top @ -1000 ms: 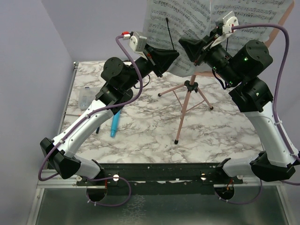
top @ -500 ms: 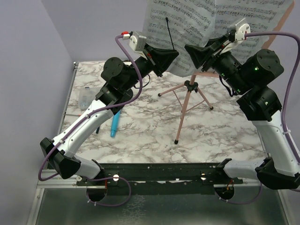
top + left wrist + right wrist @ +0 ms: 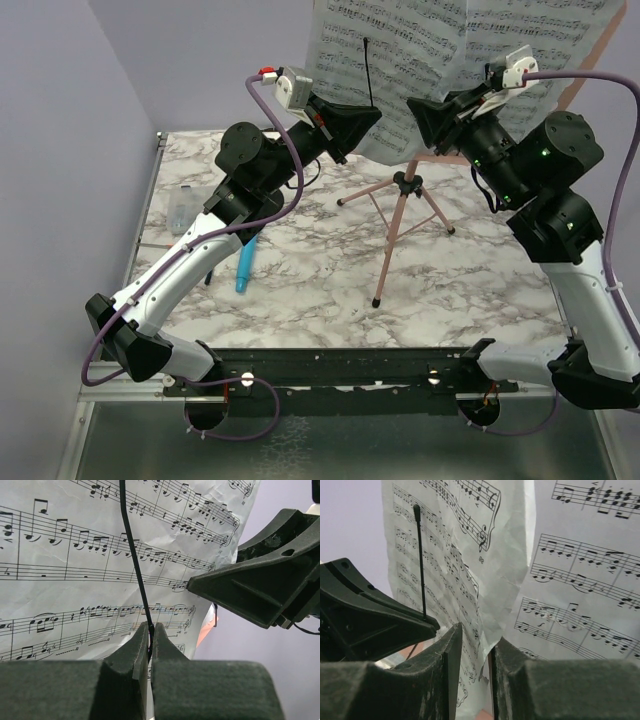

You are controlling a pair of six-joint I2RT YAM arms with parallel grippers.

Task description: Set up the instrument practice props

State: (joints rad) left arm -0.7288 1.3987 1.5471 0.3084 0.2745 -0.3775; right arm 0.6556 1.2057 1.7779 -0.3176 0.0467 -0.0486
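Left claw [image 3: 150,626] clenches the thin black upright rod [image 3: 134,560]; my right claw [image 3: 476,637], jaws apart, has the white sheet-music page's [image 3: 510,570] edge straight ahead.

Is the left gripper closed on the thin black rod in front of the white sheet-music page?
Yes, the left gripper pinches the thin black rod between its shut fingers.

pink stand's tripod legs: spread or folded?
Spread. In the top view the tripod legs splay out from the black hub to three separate feet on the table, and the stand is upright.
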